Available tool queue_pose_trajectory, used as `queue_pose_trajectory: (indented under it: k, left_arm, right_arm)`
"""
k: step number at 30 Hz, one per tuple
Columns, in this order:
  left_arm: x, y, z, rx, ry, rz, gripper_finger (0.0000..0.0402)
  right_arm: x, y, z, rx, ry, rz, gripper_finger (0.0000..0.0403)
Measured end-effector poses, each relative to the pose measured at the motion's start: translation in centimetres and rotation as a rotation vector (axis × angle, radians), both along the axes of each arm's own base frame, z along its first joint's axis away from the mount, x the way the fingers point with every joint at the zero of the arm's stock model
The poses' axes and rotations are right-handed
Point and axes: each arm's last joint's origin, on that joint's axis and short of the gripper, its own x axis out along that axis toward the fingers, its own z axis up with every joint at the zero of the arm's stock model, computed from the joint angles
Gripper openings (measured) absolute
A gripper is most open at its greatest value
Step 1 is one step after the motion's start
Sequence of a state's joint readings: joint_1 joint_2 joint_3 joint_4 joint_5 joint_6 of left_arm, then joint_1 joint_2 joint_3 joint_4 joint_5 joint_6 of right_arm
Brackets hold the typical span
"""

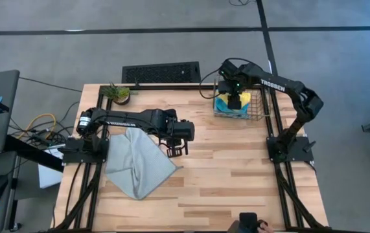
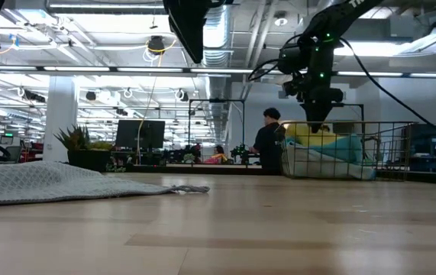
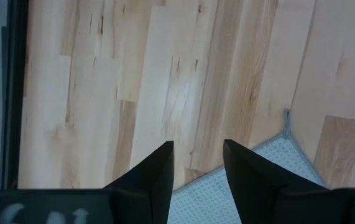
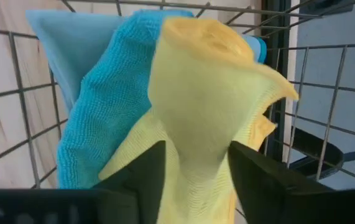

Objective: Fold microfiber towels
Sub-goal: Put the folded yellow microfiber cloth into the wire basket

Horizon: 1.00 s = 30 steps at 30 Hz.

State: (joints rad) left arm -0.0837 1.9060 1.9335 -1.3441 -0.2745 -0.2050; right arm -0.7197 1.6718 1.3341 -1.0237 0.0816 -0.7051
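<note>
A grey-green towel [image 1: 136, 165] lies spread and rumpled on the left half of the wooden table. My left gripper [image 1: 175, 150] hovers open above its right corner [image 3: 286, 124] and touches nothing. At the far right a wire basket [image 1: 259, 107] holds a yellow towel [image 4: 208, 87], a cyan-blue towel [image 4: 102, 106] and a pale blue towel [image 4: 65, 37]. My right gripper [image 4: 197, 162] points down into the basket, its fingers apart. A raised bunch of the yellow towel stands between them. My right gripper comes from above, and its two fingers [image 4: 140, 174] stand on either side of an upstanding fold of the yellow towel [image 4: 202, 143]. The fold fills the gap. I cannot tell whether the fingers touch it. The towel's lower part rests on the other cloths in the basket.
A potted plant [image 1: 118, 94] stands at the far left corner, with a dark grille [image 1: 161, 72] behind the table's far edge. A black object [image 1: 249, 223] sits at the near edge. Bare wood stretches across the middle and near right. People show in the room beyond [image 2: 267, 141].
</note>
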Motion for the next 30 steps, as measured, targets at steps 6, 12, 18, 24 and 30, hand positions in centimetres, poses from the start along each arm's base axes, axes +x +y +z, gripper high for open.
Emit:
queue_pose_trajectory:
  k: [6, 12, 18, 24, 30]
  left_arm:
    - [0.0, 0.0, 0.0, -0.001, 0.001, -0.001, 0.0132]
    - [0.0, 0.0, 0.0, -0.001, 0.001, -0.001, 0.0132]
    - [0.0, 0.0, 0.0, -0.001, 0.001, -0.001, 0.0132]
    - [0.0, 0.0, 0.0, -0.003, 0.001, -0.001, 0.0132]
    - [0.0, 0.0, 0.0, -0.003, 0.001, -0.002, 0.0132]
  right_arm:
    - [-0.3, 0.1, 1.0, -0.046, -0.03, -0.006, 0.0243]
    - [-1.7, 0.5, 3.1, -0.06, -0.108, -0.069, 0.0249]
    - [-0.7, 1.6, 3.7, -0.039, -0.187, -0.024, 0.0249]
    - [0.6, 1.2, 3.4, -0.042, -0.277, 0.048, 0.0249]
    - [-0.9, -0.6, 3.4, 0.037, -0.353, -0.019, 0.0249]
